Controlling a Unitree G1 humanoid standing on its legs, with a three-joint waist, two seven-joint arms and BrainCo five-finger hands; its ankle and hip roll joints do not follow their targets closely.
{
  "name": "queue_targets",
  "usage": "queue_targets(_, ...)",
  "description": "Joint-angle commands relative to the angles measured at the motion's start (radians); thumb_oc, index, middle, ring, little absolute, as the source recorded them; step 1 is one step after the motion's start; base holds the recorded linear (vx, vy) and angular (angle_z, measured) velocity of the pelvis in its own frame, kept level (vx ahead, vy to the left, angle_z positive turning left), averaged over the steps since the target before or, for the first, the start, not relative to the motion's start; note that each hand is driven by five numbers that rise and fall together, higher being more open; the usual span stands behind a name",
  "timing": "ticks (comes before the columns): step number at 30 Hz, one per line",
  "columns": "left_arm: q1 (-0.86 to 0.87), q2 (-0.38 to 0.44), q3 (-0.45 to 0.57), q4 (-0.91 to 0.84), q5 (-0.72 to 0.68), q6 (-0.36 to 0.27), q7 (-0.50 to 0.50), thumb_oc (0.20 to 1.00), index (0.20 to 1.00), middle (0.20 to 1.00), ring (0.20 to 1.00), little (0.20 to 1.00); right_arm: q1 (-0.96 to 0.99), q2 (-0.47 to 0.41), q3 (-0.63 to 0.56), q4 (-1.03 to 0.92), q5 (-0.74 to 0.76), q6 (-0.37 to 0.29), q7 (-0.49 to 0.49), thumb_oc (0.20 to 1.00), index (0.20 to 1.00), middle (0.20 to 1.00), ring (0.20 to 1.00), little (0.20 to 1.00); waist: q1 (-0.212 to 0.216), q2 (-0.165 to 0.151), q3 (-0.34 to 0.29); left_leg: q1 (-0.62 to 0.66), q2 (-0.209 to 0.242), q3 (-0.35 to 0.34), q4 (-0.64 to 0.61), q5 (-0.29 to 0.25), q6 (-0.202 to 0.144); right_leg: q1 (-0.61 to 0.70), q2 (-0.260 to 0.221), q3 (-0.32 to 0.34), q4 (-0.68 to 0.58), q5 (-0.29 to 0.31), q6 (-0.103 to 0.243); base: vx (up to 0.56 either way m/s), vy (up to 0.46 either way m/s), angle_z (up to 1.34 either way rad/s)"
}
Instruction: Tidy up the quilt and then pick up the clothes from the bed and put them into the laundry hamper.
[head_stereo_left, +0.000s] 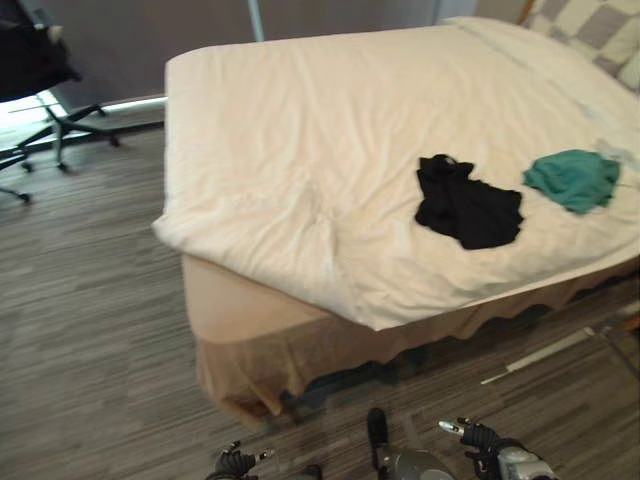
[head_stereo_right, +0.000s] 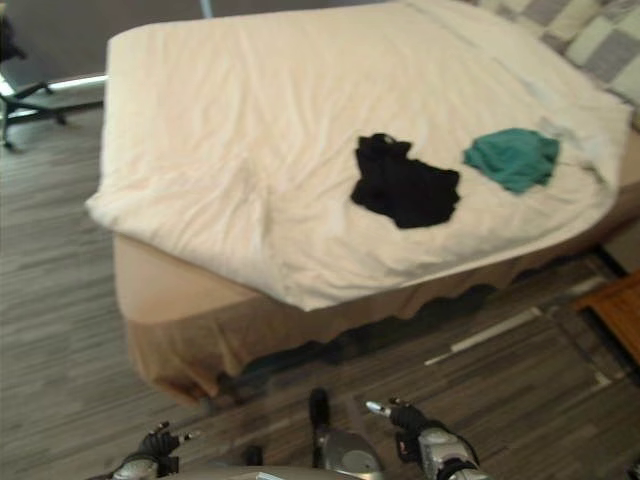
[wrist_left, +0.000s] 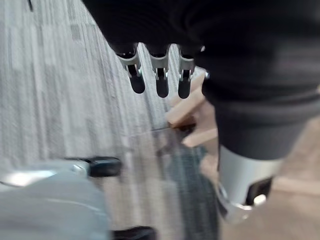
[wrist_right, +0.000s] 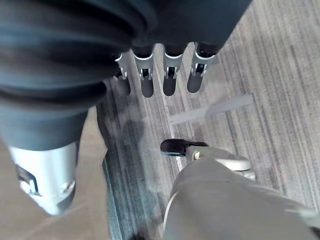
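- Left eye view: you stand at the near corner of the bed (head_stereo_left: 250, 310). The quilt (head_stereo_left: 330, 150) covers it, mostly flat, with creases bunched near the near-left corner and its near edge hanging unevenly over the mattress side. A black garment (head_stereo_left: 468, 205) lies on the quilt's near-right part; a teal garment (head_stereo_left: 573, 178) lies just right of it, apart. Your left hand (head_stereo_left: 236, 462) and right hand (head_stereo_left: 480, 438) hang low over the floor, near you, well short of the quilt. An office chair (head_stereo_left: 40, 70) stands far left.
- Right eye view: same layout; a checked pillow (head_stereo_right: 590, 40) sits at the far-right end. I judge the quilt step to be in hand: reach for the creased near-left corner first, pinch the edge with both hands and pull it taut, away from the clothes so they do not slide off.
- Left wrist view: the left hand's fingers (wrist_left: 161, 80) point straight out, relaxed, holding nothing, above the floor.
- Right wrist view: the right hand's fingers (wrist_right: 170, 82) are likewise straight and empty.
- No hamper is visible; locate it before you lift the clothes.
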Motion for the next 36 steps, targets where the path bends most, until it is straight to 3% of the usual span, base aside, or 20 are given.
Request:
queue_targets(1,-0.041,0.053,-0.026,0.006,-0.001,-0.059,0.013,1.000,1.000,1.000,1.000,1.000,-0.017,-0.055,0.052,0.018,0.019,0.034,-0.003,1.000,1.000,1.000,1.000,1.000,-0.012,-0.004,0.003,-0.070,-0.024,0.014,-0.048,0.125,-0.008,0.108,-0.086,0.088,-0.073,-0.091,0.140,0.00,0.000,0.48)
queue_targets(3,-0.041,0.053,-0.026,0.006,-0.001,-0.059,0.013,1.000,1.000,1.000,1.000,1.000,-0.017,-0.055,0.052,0.018,0.019,0.034,-0.003,1.000,1.000,1.000,1.000,1.000,-0.012,-0.004,0.003,-0.070,-0.024,0.014,-0.048,0.125,-0.008,0.108,-0.086,0.088,-0.073,-0.091,0.140,-0.02,-0.007,0.25)
queue_targets(4,-0.054,0.131,0.030,-0.204,0.155,-0.254,0.149,1.000,1.000,1.000,1.000,1.000,0.010,-0.111,0.015,0.003,0.040,0.078,-0.019,1.000,1.000,1.000,1.000,1.000,-0.019,0.032,-0.015,-0.077,-0.010,0.157,-0.050,0.138,-0.042,0.123,-0.112,-0.024,-0.073,-0.117,0.143,-0.05,0.113,-0.05)
queue_targets(5,-0.068,0.289,0.082,-0.527,0.179,-0.323,0.160,1.000,1.000,1.000,1.000,1.000,0.062,-0.122,0.000,0.015,0.009,0.042,-0.025,1.000,1.000,1.000,1.000,1.000,-0.031,0.054,-0.035,-0.068,0.017,0.196,-0.075,0.156,-0.057,0.133,-0.132,-0.067,-0.073,-0.116,0.153,-0.05,0.118,1.03)
queue_targets(10,-0.109,0.399,0.137,-0.741,0.230,-0.321,0.158,1.000,1.000,1.000,1.000,1.000,0.099,-0.100,0.005,0.019,0.020,0.022,-0.027,1.000,1.000,1.000,1.000,1.000,-0.032,0.053,-0.052,-0.066,0.023,0.193,-0.075,0.148,-0.059,0.144,-0.134,-0.069,-0.073,-0.124,0.157,0.06,0.051,0.87)
queue_targets(16,-0.210,0.487,0.117,-0.856,0.289,-0.227,0.157,1.000,1.000,1.000,1.000,1.000,0.139,-0.083,0.025,0.007,0.006,0.009,-0.032,1.000,1.000,1.000,1.000,1.000,-0.057,0.048,-0.062,-0.058,0.020,0.211,-0.075,0.130,-0.050,0.146,-0.130,-0.056,-0.073,-0.131,0.164,0.08,0.007,-0.07)
queue_targets(18,-0.311,0.523,0.055,-0.850,0.355,-0.158,0.158,1.000,1.000,1.000,1.000,1.000,0.152,-0.086,0.043,-0.021,0.004,0.002,-0.030,1.000,1.000,1.000,1.000,1.000,-0.086,0.047,-0.053,-0.063,0.019,0.231,-0.075,0.122,-0.045,0.133,-0.130,-0.043,-0.073,-0.130,0.168,0.04,0.004,-0.04)
queue_targets(21,-0.432,0.543,-0.036,-0.799,0.443,-0.113,0.192,1.000,1.000,1.000,1.000,1.000,0.146,-0.101,0.068,-0.061,0.015,0.002,-0.029,1.000,1.000,1.000,1.000,1.000,-0.118,0.049,-0.031,-0.083,0.017,0.250,-0.075,0.121,-0.045,0.099,-0.131,-0.029,-0.073,-0.122,0.172,-0.06,0.021,-0.13)
queue_targets(22,-0.523,0.552,-0.093,-0.750,0.452,-0.076,0.220,1.000,1.000,1.000,1.000,1.000,0.134,-0.120,0.086,-0.092,0.029,0.003,-0.025,1.000,1.000,1.000,1.000,1.000,-0.143,0.051,-0.009,-0.102,0.016,0.264,-0.075,0.124,-0.045,0.070,-0.131,-0.018,-0.073,-0.115,0.173,-0.11,0.039,-0.21)
queue_targets(28,-0.773,0.566,-0.243,-0.563,0.535,-0.037,0.319,1.000,1.000,1.000,1.000,1.000,0.079,-0.155,0.118,-0.140,0.058,0.004,-0.013,1.000,1.000,1.000,1.000,1.000,-0.195,0.052,0.068,-0.158,0.017,0.300,-0.075,0.139,-0.050,-0.008,-0.129,0.008,-0.073,-0.097,0.173,-0.16,0.033,-0.21)
queue_targets(29,-0.918,0.563,-0.323,-0.442,0.561,-0.014,0.358,1.000,1.000,1.000,1.000,1.000,0.047,-0.169,0.143,-0.147,0.067,-0.001,-0.010,1.000,1.000,1.000,1.000,1.000,-0.222,0.053,0.115,-0.195,0.014,0.315,-0.075,0.153,-0.053,-0.056,-0.123,0.023,-0.073,-0.083,0.172,-0.16,0.020,-0.27)
queue_targets(33,-1.037,0.547,-0.390,-0.328,0.589,0.023,0.346,1.000,1.000,1.000,1.000,1.000,0.016,-0.177,0.159,-0.147,0.077,-0.006,-0.009,1.000,1.000,1.000,1.000,1.000,-0.244,0.053,0.160,-0.226,0.010,0.326,-0.073,0.162,-0.056,-0.098,-0.113,0.037,-0.073,-0.071,0.169,-0.11,0.017,-0.20)
queue_targets(36,-1.145,0.531,-0.484,-0.224,0.660,0.148,0.248,1.000,1.000,1.000,1.000,1.000,-0.031,-0.190,0.167,-0.137,0.102,-0.017,-0.005,1.000,1.000,1.000,1.000,1.000,-0.265,0.055,0.205,-0.266,0.006,0.332,-0.064,0.169,-0.062,-0.147,-0.109,0.043,-0.069,-0.060,0.169,-0.10,0.053,-0.16)
